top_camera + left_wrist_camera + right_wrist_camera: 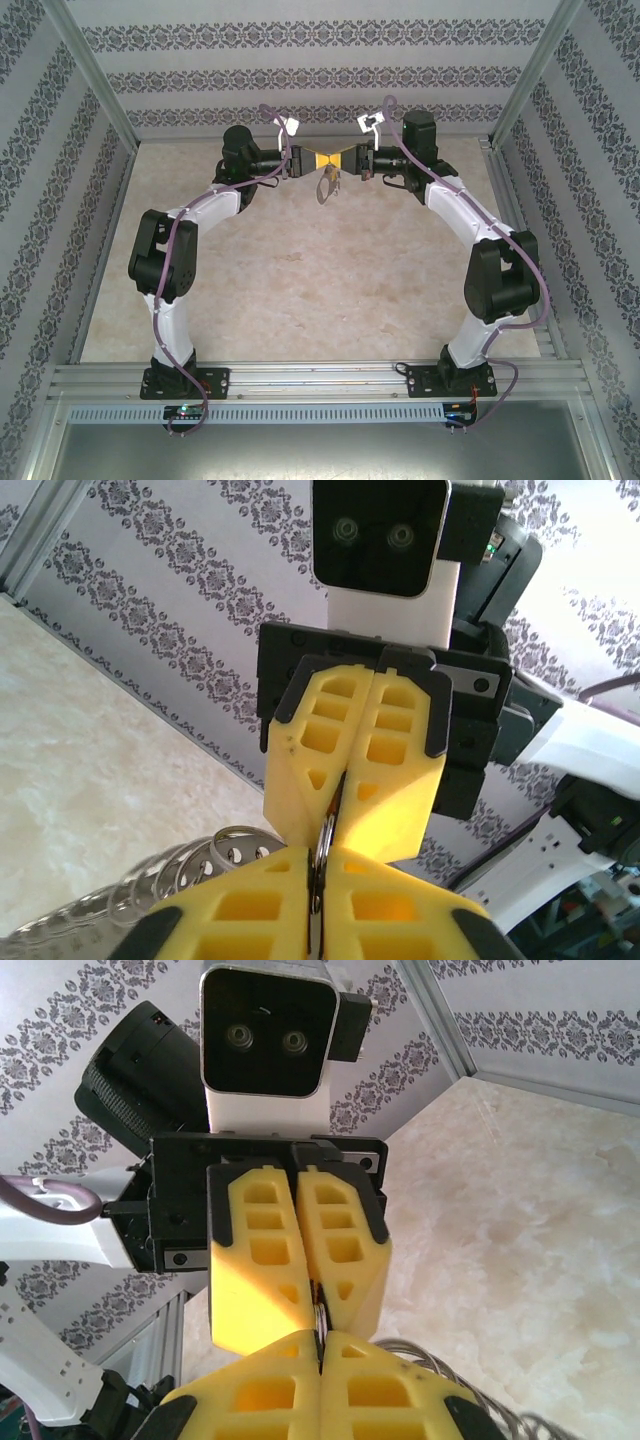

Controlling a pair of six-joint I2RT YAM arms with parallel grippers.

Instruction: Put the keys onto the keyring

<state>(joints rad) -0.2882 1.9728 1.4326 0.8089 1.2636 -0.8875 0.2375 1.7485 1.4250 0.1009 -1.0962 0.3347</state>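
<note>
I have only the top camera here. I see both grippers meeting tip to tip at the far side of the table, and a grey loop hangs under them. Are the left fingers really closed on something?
Observer: Yes. In the left wrist view the left gripper is shut on a thin dark metal edge, which seems to be the keyring.
Operator: And the right one, does it hold too?
Observer: In the right wrist view the right gripper is shut as well, with thin metal pinched between its yellow fingers.
</note>
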